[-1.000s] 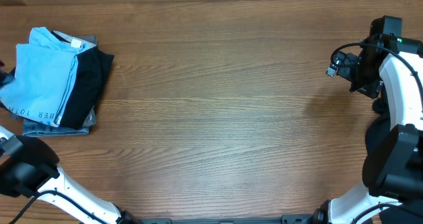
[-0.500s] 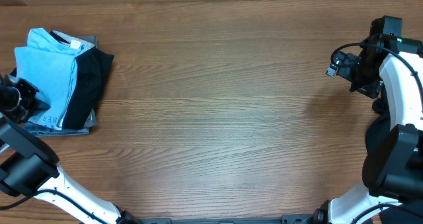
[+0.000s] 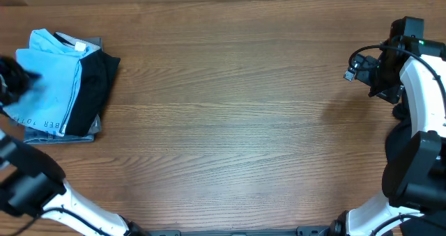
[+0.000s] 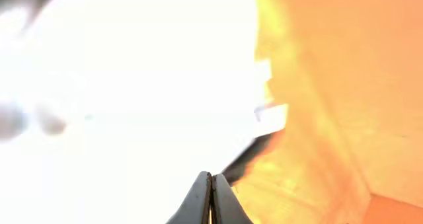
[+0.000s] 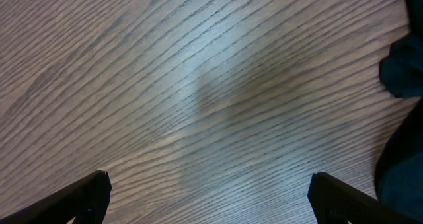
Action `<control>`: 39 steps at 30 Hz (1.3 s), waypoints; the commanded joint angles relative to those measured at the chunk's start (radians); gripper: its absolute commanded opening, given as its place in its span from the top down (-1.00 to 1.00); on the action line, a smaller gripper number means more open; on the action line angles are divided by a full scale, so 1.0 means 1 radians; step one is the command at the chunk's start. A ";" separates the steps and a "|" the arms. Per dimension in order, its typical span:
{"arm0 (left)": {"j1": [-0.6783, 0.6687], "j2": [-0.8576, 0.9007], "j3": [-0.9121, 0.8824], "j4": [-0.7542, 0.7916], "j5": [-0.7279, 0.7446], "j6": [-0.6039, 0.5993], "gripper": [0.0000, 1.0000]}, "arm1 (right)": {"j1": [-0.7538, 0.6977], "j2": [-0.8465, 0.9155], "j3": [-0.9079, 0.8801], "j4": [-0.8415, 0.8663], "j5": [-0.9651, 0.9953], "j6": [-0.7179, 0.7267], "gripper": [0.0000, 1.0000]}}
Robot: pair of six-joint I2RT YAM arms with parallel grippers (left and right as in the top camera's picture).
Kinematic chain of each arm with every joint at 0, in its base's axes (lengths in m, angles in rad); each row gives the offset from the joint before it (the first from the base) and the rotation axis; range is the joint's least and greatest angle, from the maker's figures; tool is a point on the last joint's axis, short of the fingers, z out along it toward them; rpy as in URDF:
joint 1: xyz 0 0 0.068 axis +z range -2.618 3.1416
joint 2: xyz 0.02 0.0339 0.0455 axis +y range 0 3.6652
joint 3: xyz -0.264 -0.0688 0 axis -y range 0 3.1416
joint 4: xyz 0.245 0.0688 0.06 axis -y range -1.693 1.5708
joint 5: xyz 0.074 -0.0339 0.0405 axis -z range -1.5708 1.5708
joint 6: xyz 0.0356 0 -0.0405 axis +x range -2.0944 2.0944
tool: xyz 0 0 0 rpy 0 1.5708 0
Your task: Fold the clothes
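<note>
On the left of the grainy wooden desk (image 3: pixel 237 124), the clothes (image 3: pixel 59 83) lie folded in a soft stack, light blue T-shirt (image 3: pixel 45 76) uppermost. The left fingers (image 4: pixel 198 201) are pressed together; the right fingers (image 5: pixel 82 196) stand spread.
</note>
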 commanded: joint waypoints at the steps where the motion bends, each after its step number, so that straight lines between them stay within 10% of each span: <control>1: -0.027 -0.060 0.031 0.042 0.094 0.022 0.92 | 0.003 -0.010 0.011 0.003 0.009 0.003 -1.00; 19: -0.085 0.317 0.026 0.117 0.101 0.087 0.92 | 0.003 -0.010 0.011 0.003 0.009 0.003 -1.00; 27: -0.081 0.392 0.049 0.109 0.909 0.259 0.92 | 0.003 -0.010 0.011 0.003 0.009 0.003 -1.00; 39: 0.087 0.027 0.081 -0.056 0.189 0.116 0.92 | 0.003 -0.010 0.011 0.003 0.009 0.003 -1.00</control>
